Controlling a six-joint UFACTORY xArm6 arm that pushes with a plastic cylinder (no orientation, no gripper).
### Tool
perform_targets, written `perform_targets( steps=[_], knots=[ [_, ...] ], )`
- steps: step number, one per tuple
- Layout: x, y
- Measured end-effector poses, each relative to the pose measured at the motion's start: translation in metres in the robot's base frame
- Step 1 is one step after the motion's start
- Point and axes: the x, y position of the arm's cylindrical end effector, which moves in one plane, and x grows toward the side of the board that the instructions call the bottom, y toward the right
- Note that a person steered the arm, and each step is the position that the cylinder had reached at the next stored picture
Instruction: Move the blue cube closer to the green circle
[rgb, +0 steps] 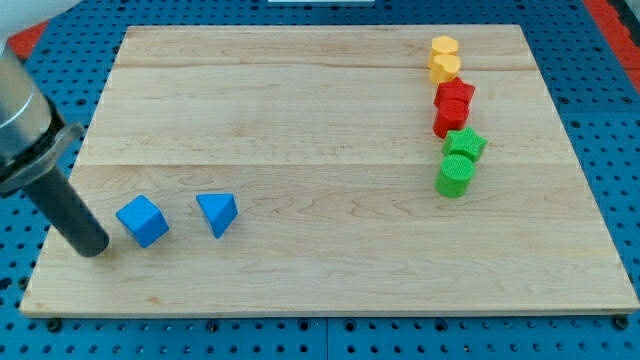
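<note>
The blue cube lies on the wooden board at the view's lower left. The green circle, a short green cylinder, stands far across the board at the view's right. My tip rests on the board just left of the blue cube, with a small gap between them. The dark rod slants up from it toward the view's upper left.
A blue triangular block lies just right of the blue cube. A green star touches the green circle from above. Above it stand two red blocks and two yellow blocks. Blue pegboard surrounds the board.
</note>
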Motion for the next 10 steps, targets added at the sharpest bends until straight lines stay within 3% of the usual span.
perform_targets(
  steps=[1,2,3,5,7,9,10],
  knots=[
    [-0.018,0.026],
    [-0.018,0.141],
    [-0.018,0.185],
    [0.016,0.139],
    [0.017,0.264],
    [0.009,0.283],
    [0.007,0.266]
  ],
)
